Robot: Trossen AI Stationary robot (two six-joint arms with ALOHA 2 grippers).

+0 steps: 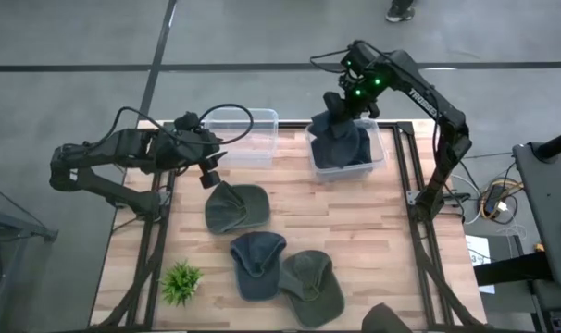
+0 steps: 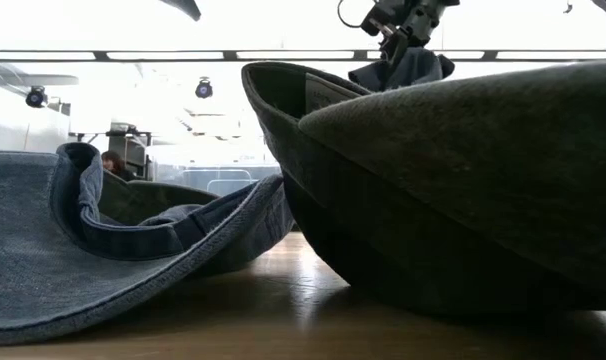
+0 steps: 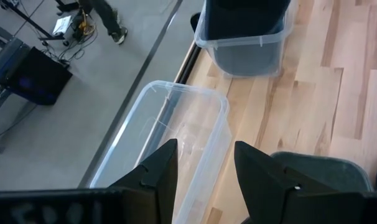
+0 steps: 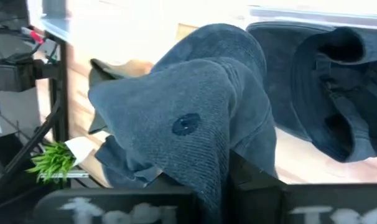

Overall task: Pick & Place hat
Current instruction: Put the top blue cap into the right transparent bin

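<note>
Right gripper (image 1: 341,104): you have it clamped tight on a blue hat (image 1: 341,137), at about 1 o'clock on the table, above the right-hand clear bin (image 1: 378,153).
Blue hat: it hangs from your right gripper with its lower part down inside that bin; in the right wrist view the cloth (image 4: 195,124) drapes over the fingers.
Left gripper (image 1: 209,176): your fingers (image 3: 158,171) stand apart with nothing between them, at about 10 o'clock, just beside the empty clear bin (image 1: 248,139) and over the edge of the green hat.
Green hat (image 1: 236,206): lies on the wooden table (image 1: 373,208) near the centre, toward 9 o'clock, brim toward the right.
Other hats: a second blue hat (image 1: 257,264) at about 6 o'clock, touching an olive hat (image 1: 313,285) at about 5 o'clock; another dark hat (image 1: 384,319) shows at the near edge.
Plant (image 1: 180,282): small green one at about 7 o'clock.
Low view: two hats (image 2: 463,200) fill your frame close up.
</note>
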